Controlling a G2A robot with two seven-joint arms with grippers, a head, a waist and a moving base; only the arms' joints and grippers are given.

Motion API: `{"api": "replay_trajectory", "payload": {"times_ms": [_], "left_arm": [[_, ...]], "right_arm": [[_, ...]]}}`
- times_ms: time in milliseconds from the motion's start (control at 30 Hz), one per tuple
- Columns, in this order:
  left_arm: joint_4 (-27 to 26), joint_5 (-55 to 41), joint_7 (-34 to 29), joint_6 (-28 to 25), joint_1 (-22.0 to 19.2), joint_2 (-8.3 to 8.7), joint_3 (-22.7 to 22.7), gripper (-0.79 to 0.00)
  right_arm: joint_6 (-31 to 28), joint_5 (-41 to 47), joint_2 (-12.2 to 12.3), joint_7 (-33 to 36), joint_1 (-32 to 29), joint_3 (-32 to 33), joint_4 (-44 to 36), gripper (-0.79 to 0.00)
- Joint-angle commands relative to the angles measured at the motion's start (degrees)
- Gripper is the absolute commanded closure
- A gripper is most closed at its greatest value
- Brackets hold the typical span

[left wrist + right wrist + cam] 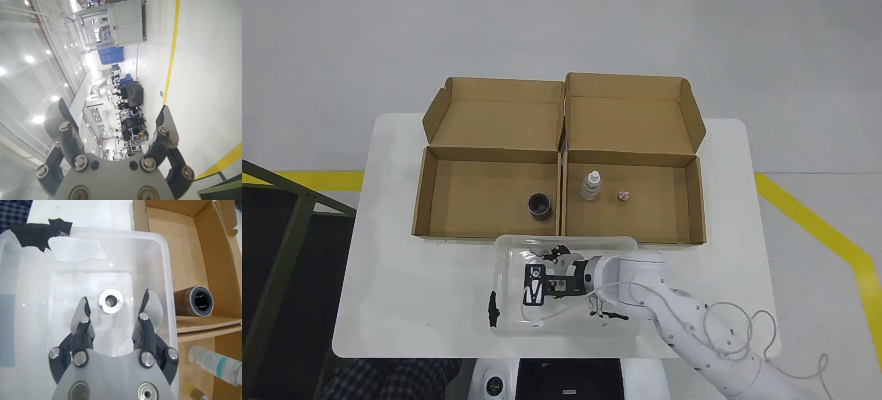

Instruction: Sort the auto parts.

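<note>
Metal ring (111, 310) lies flat on the floor of the clear plastic bin (562, 240). The bin sits on the white worktop (392, 280), just in front of two open cardboard cartons, the left box (467, 200) and the right box (667, 205), which stand side by side. The right hand (116, 297) is down inside the bin with its fingers spread apart. The ring sits between the fingertips and slightly ahead of them, touching neither. A torn scrap of black tape (37, 236) clings to the bin's rim. In the left box a dark cylindrical bearing (539, 205) rests near the wall next to the right box. The right box holds a white bottle (590, 184) and a small pale piece (623, 195). The left hand (113, 106) points out into the room, fingers apart and holding nothing.
</note>
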Motion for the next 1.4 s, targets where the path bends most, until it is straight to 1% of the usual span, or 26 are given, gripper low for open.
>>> {"api": "replay_trajectory", "payload": {"times_ms": [0, 100, 133, 267, 400, 500, 567, 667, 733, 767, 1067, 1367], "left_arm": [[0.00, 0.00, 0.00, 0.00, 0.00, 0.00, 0.00, -0.785], [0.00, 0.00, 0.00, 0.00, 0.00, 0.00, 0.00, -0.785], [0.00, 0.00, 0.00, 0.00, 0.00, 0.00, 0.00, -0.785], [0.00, 0.00, 0.00, 0.00, 0.00, 0.00, 0.00, -0.785], [0.00, 0.00, 0.00, 0.00, 0.00, 0.00, 0.00, -0.785], [0.00, 0.00, 0.00, 0.00, 0.00, 0.00, 0.00, -0.785], [0.00, 0.00, 0.00, 0.00, 0.00, 0.00, 0.00, -0.785], [0.00, 0.00, 0.00, 0.00, 0.00, 0.00, 0.00, -0.785], [0.00, 0.00, 0.00, 0.00, 0.00, 0.00, 0.00, -0.785], [0.00, 0.00, 0.00, 0.00, 0.00, 0.00, 0.00, -0.785], [0.00, 0.00, 0.00, 0.00, 0.00, 0.00, 0.00, -0.785], [0.00, 0.00, 0.00, 0.00, 0.00, 0.00, 0.00, -0.785]], "right_arm": [[0.42, -0.46, -0.15, 0.10, 0.26, -0.47, 0.55, -0.474], [0.88, -0.94, -0.42, 0.15, 0.63, -1.28, 1.39, -0.425], [0.99, -1.07, -0.51, 0.16, 0.78, -1.52, 1.65, -0.431], [1.18, -1.24, -0.87, 0.19, 1.30, -2.39, 2.81, -0.391], [1.38, -1.16, -1.17, 0.17, 1.77, -2.94, 3.66, -0.385], [1.36, -0.99, -1.36, 0.05, 2.04, -3.20, 4.12, -0.363], [1.40, -1.01, -1.45, -0.03, 2.18, -3.31, 4.35, -0.317], [1.29, -1.03, -1.56, -0.10, 2.35, -3.40, 4.59, -0.228], [1.23, -1.08, -1.61, -0.13, 2.43, -3.41, 4.66, -0.040], [1.10, -1.21, -1.63, -0.16, 2.50, -3.42, 4.62, 0.000], [-2.06, -0.80, -1.02, -0.70, 1.36, -1.91, 0.58, 0.000], [-4.82, 3.36, 0.85, -3.93, -2.19, 5.50, -7.37, 0.000]]}}
